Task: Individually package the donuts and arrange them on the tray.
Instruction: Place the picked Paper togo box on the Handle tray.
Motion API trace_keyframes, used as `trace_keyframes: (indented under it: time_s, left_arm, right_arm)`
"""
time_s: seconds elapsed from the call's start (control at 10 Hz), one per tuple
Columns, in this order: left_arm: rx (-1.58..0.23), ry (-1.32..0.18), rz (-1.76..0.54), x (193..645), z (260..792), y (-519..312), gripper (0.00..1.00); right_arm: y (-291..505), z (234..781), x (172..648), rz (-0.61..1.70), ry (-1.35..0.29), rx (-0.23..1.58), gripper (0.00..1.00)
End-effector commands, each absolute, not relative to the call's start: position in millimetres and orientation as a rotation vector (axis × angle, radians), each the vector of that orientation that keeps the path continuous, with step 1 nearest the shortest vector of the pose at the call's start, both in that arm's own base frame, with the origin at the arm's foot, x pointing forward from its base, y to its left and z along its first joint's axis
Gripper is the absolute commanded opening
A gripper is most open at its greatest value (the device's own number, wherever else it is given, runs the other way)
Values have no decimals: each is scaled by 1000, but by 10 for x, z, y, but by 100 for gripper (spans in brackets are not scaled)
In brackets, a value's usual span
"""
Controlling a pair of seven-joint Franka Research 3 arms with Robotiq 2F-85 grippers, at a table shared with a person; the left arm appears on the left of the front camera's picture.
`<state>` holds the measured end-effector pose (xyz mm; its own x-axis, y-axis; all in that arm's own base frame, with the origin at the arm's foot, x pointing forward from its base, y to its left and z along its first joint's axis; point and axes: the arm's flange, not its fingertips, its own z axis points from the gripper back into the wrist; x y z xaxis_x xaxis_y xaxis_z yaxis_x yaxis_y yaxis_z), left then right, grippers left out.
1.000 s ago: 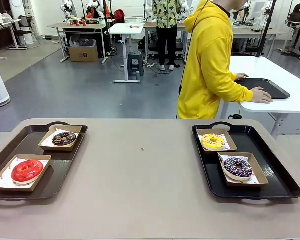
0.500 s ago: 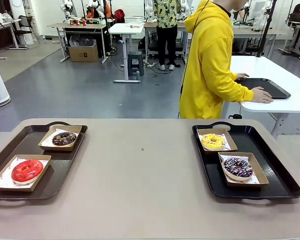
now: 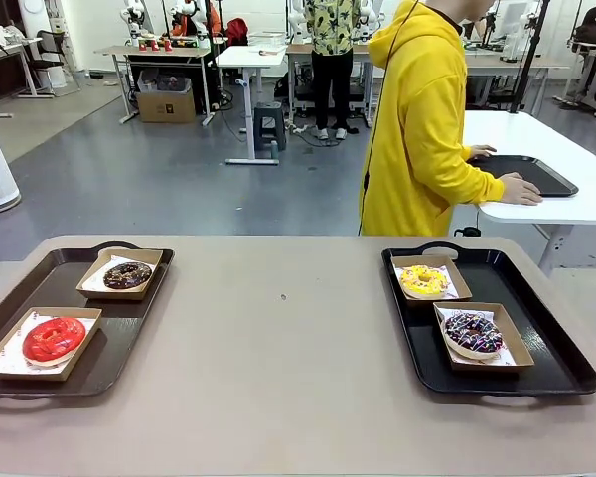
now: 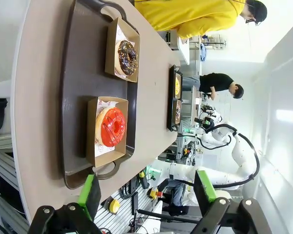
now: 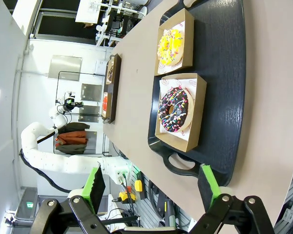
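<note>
Person [image 3: 417,129] shifted slightly right, maybe | donuts [image 3: 54,339] boxed | both grippers [image 4: 146,195] spread, empty

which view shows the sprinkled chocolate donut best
The right wrist view: the sprinkled chocolate donut is large and seen from above in its box. The front view shows it smaller and at a slant; in the left wrist view it is a distant speck on the far tray.

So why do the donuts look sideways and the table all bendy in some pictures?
Left wrist view: the camera is rolled, so the red donut sits sideways, and its wide lens curves the table edge. Right wrist view: same roll and curving around the sprinkled donut. Front view: upright, evenly lit and sharp, with straighter edges.
</note>
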<state>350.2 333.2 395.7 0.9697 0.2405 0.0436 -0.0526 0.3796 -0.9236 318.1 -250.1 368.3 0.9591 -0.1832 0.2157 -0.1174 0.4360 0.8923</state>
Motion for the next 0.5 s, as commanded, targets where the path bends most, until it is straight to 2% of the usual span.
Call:
trace_keyframes:
  time_s: [0.0, 0.4]
  left_arm:
    - [-1165, -185, 190, 3487, 3965, 3345, 100]
    - [-1165, -185, 190, 3487, 3965, 3345, 100]
  right_arm:
    - [-2479, 3703, 3160, -38, -311, 1133, 100]
    - [-2479, 3703, 3160, -38, -311, 1133, 100]
